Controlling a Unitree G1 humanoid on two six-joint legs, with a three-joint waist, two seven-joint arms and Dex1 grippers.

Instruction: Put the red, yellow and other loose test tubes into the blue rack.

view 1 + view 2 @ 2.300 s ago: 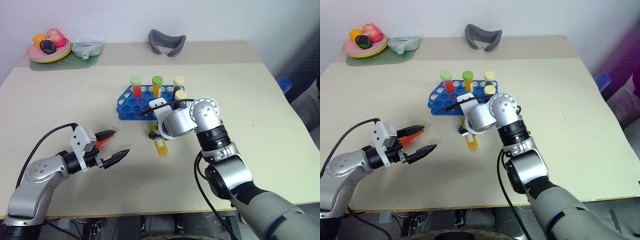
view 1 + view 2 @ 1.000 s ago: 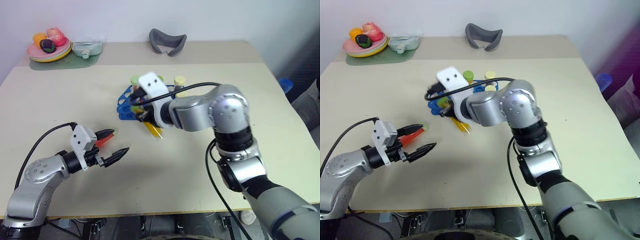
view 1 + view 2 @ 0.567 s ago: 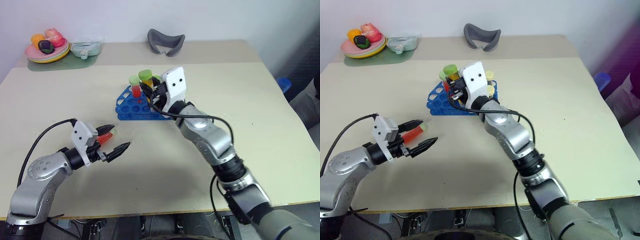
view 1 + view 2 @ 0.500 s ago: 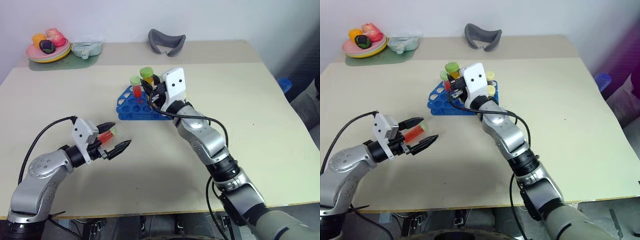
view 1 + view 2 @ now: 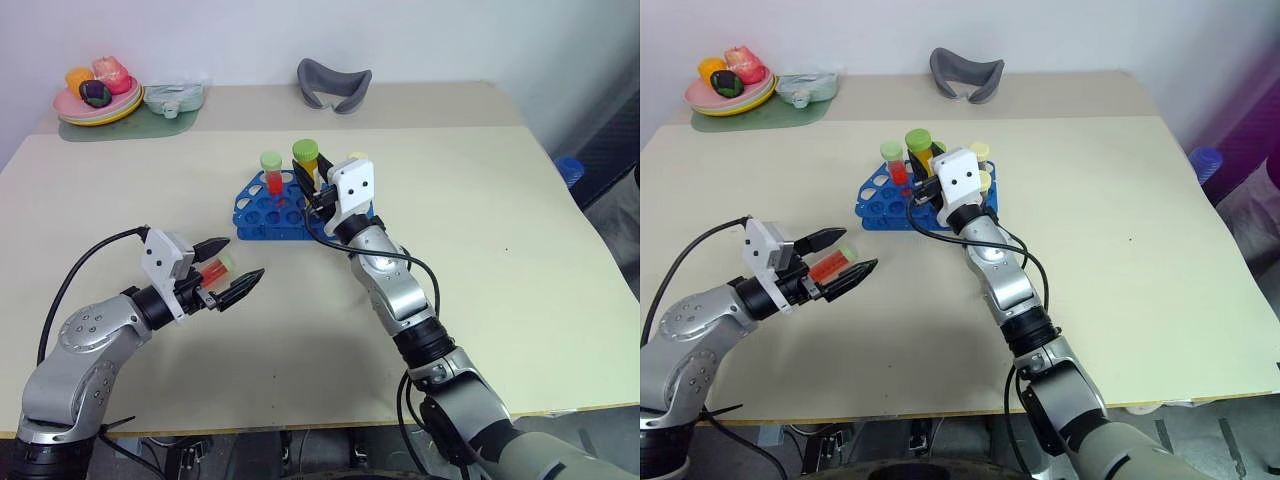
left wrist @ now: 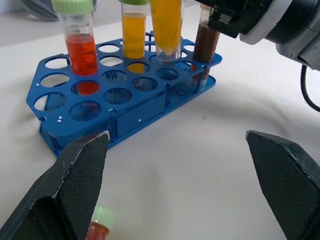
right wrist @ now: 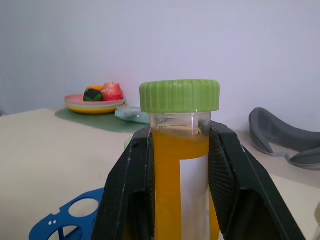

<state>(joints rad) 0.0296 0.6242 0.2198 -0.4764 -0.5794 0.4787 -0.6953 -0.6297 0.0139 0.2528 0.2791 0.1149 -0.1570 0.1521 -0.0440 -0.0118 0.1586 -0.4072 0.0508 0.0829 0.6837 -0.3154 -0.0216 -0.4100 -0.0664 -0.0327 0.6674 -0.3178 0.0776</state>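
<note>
Left eye view: beige table (image 5: pixel 520 200), white wall (image 5: pixel 450 40) behind.

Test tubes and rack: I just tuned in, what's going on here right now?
The right gripper is shut on a yellow tube with a green cap, holding it upright over the blue rack. A red tube already stands in the rack, along with a yellow one and a dark one. The left gripper is open near the table, with a loose red tube lying below its fingers, not yet gripped.
</note>
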